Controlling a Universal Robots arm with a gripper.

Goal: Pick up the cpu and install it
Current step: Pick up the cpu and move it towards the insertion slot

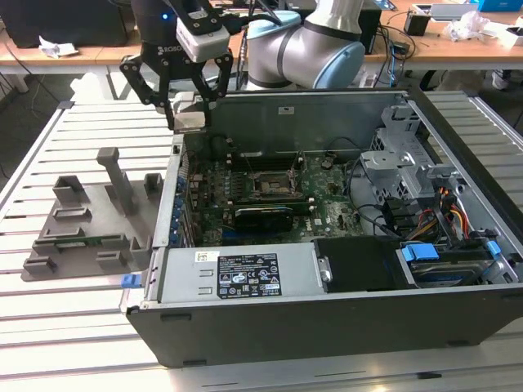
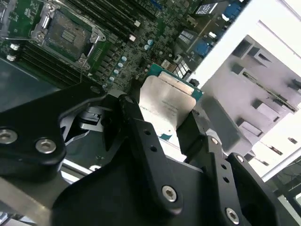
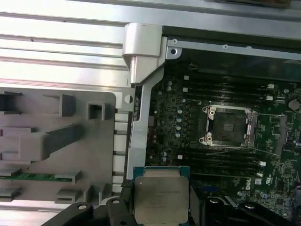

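Some of the cpu (image 2: pixel 167 106) lay hidden behind the gripper (image 1: pixel 186 113) clenched on it, at eleven o'clock in the exterior view, near the slatted table (image 1: pixel 73 343); desks (image 1: pixel 90 52) stood behind.

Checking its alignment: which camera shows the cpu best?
The first wrist view: the cpu faces the camera, metal top plain. The second wrist view shows it tilted, partly behind the gripper; the exterior view shows it small and distant.

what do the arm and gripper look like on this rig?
Arm: silver-grey tubes, pale blue joint caps. Gripper: black, two jointed linkage fingers with silver screw heads. A white box sits on its wrist, small blue light above.
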